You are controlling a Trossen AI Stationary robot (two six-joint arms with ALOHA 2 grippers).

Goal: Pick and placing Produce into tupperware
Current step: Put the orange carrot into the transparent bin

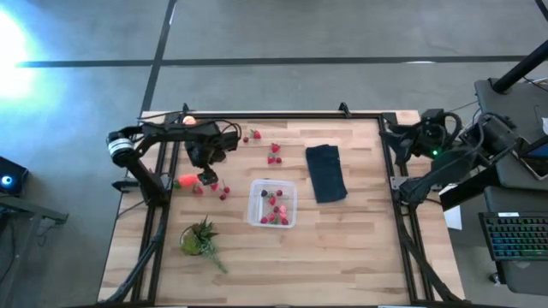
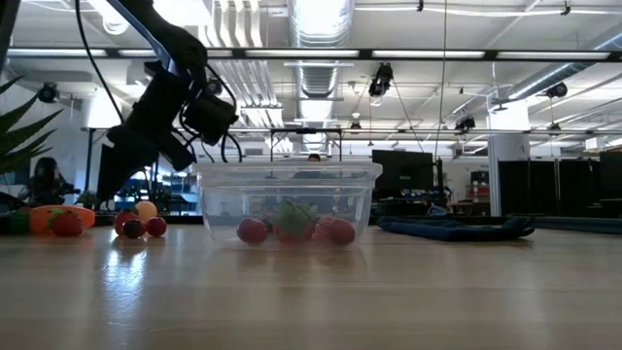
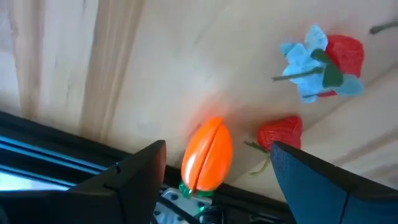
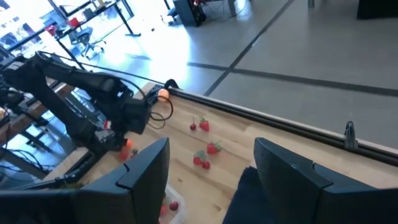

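Left tool: the left tool [image 1: 207, 178] hangs low over the left side of the surface [image 1: 342, 248]. Its two fingers are spread wide and hold nothing.
What it looks at: an orange piece [image 3: 208, 155] shaped like a long egg lies right between the spread fingers in the left wrist view.
Which way it lies: its long side seems to run the same way the fingers point – so the fingers could close across its thin middle. That is my guess from the wrist view.
Nearby bits: a red berry [image 3: 280, 132] sits just beside the orange piece, close to one finger. Another berry with pale blue leaves [image 3: 329, 59] lies a bit farther off.
Clear box: the clear box [image 1: 273, 204] sits near the middle of the surface, to the right of the left tool, with a few red berries already inside.
Other food: more berries [image 1: 273, 153] lie behind the box, and a little peach ball [image 1: 189, 121] sits at the far left edge.
Right tool: the right tool [image 4: 211, 163] waits off at the right side – fingers apart, empty.
Nearer arm: the left arm, by a lot.
Watch out: the close berry might get pinched too.
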